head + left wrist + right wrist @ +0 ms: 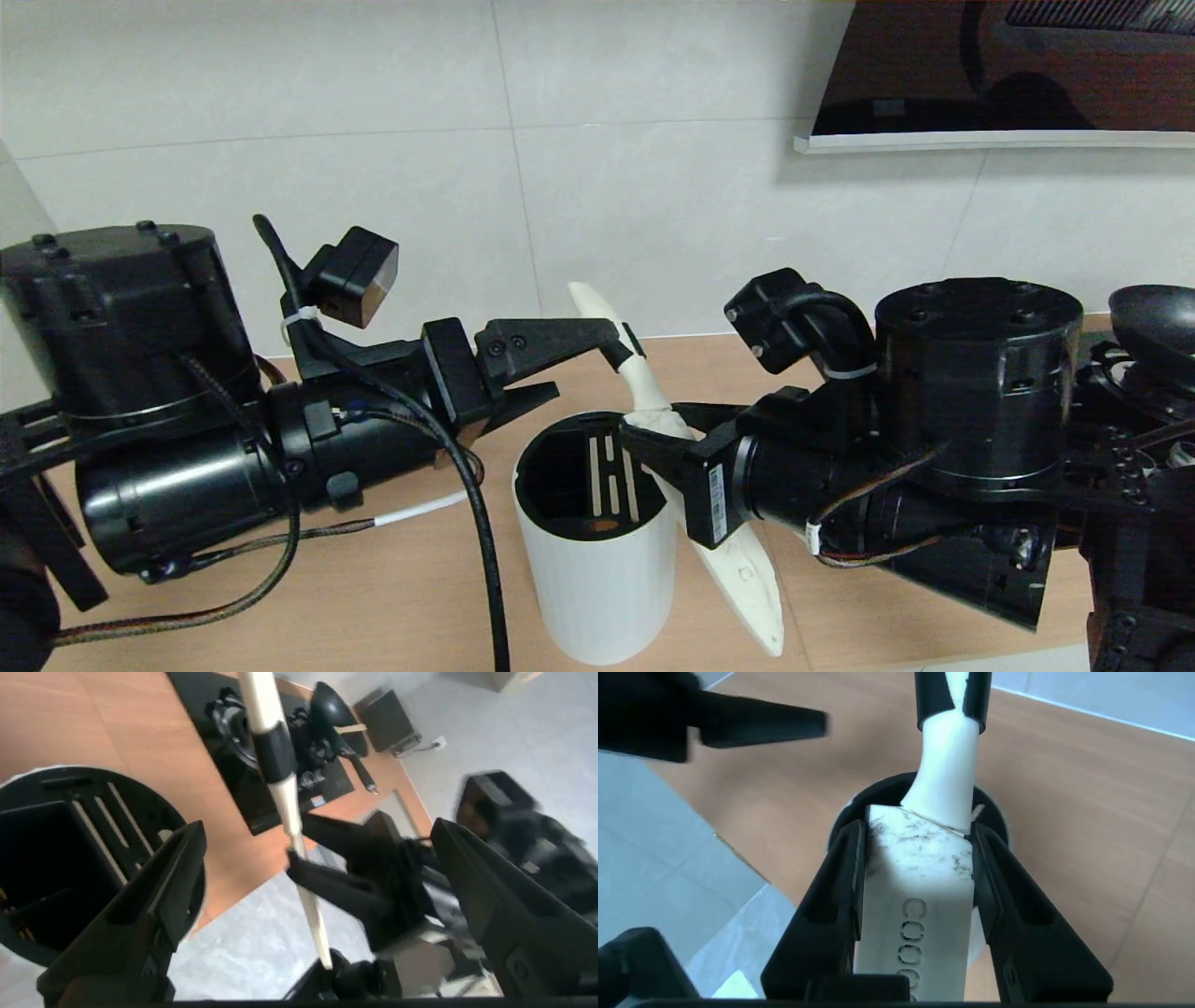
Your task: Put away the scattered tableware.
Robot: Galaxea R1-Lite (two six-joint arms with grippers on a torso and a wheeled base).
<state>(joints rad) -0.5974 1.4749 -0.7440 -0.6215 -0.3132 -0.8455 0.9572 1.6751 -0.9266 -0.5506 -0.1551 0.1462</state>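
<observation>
A white spatula-like utensil (747,571) with a black band on its handle is held tilted over the white cylindrical holder (597,569). My right gripper (658,434) is shut on it at mid-length. Its handle end points up toward the wall and its broad end hangs beside the holder. In the right wrist view, my right gripper (920,838) clamps the utensil (948,756) just above the holder's rim (997,814). My left gripper (583,362) is open, its upper finger beside the banded handle. The left wrist view shows the utensil (262,728) between the spread fingers of my left gripper (318,838), beside the holder (56,831).
The holder stands on a wooden counter (373,597) against a white tiled wall. A black stove with a dark pot (1153,317) lies at the right, under a range hood (1008,84). The stove (234,775) also appears past the utensil in the left wrist view.
</observation>
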